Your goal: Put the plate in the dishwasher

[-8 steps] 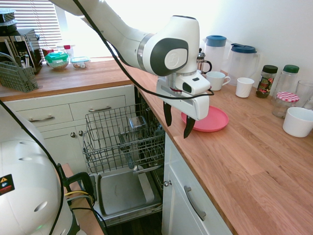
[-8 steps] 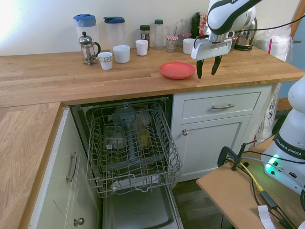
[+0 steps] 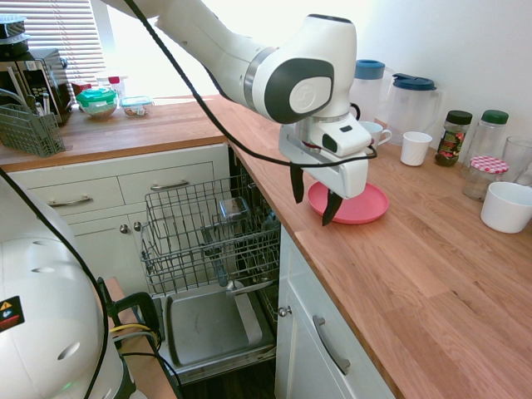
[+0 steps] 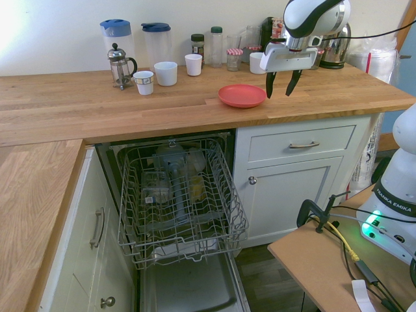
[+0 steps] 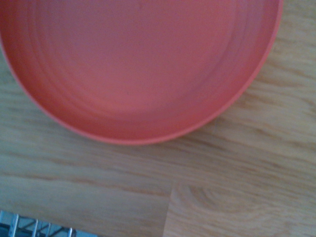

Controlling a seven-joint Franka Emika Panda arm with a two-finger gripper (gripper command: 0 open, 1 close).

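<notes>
Now the gripper [image 4: 280, 89] hangs with its fingers apart, high above the near edge of the plate [image 4: 241, 95], which lies flat on the table [image 4: 162, 107]. Go down slowly and pinch the rim (it is thin), then carry it to the dishwasher [image 4: 179, 201].

Wooden countertop [image 4: 97, 110] with plate [image 4: 241, 95], mugs [image 4: 166, 73], jugs [image 4: 116, 36], jars [image 4: 197, 43]
</notes>
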